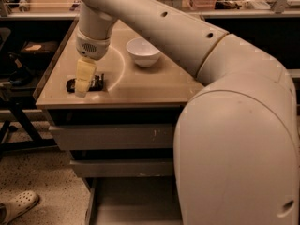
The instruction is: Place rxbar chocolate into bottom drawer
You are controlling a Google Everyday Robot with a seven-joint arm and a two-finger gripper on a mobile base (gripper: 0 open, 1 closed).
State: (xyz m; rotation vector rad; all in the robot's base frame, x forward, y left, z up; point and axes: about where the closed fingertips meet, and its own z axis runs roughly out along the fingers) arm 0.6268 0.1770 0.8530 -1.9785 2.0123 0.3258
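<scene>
The arm [164,27] is arching from its large near-right segment up and across toward the far left. The wrist [93,41] is pointing down at a slant, and the gripper [83,78] is hanging low at the left side.

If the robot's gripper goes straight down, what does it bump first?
Probably the rxbar chocolate: the gripper points down right over it near the table front-left corner, though depth is unclear.
</scene>
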